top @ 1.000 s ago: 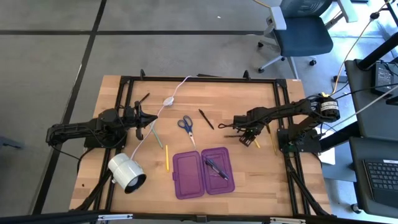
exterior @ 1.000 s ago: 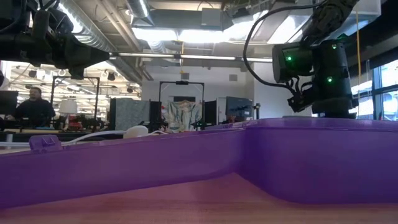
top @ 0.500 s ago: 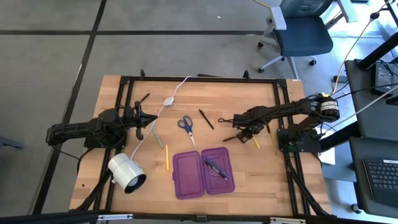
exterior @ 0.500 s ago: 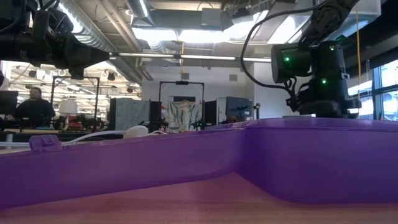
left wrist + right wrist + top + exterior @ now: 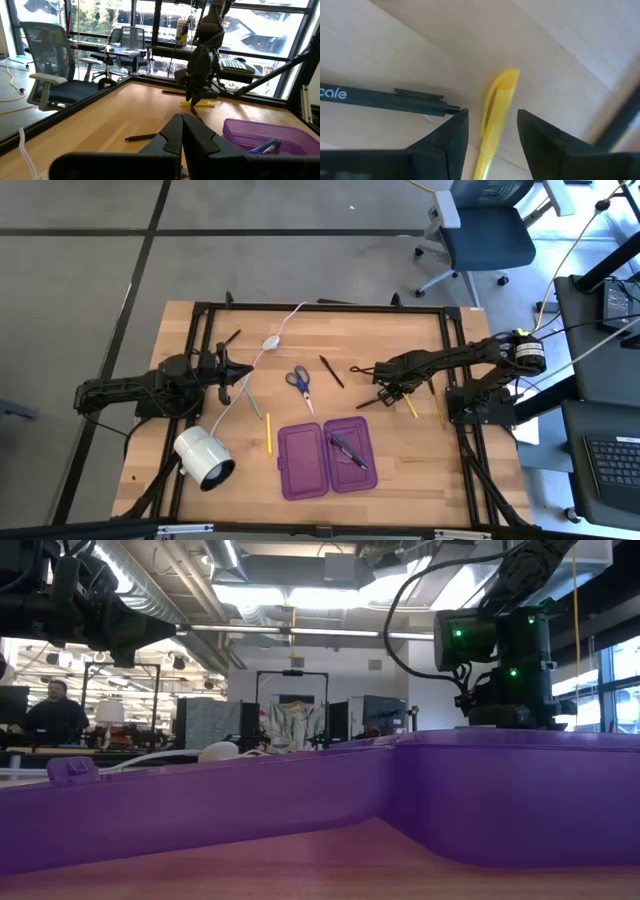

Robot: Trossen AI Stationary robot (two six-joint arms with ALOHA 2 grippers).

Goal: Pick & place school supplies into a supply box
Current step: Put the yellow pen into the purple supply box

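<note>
Yellow pen (image 5: 495, 115) lying lengthwise between right gripper's (image 5: 490, 131) open fingers, left gripper's (image 5: 182, 131) fingers closed, empty.

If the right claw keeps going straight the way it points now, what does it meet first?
Most likely the yellow pen: the right claw is open and points down at the table, with that pen lying between its fingers. A black pen lies just beside one finger. Depth is hard to judge.

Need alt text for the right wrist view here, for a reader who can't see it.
The right gripper is open with its two dark fingers either side of a yellow pen lying on the wooden table. A black pen lies alongside.
</note>
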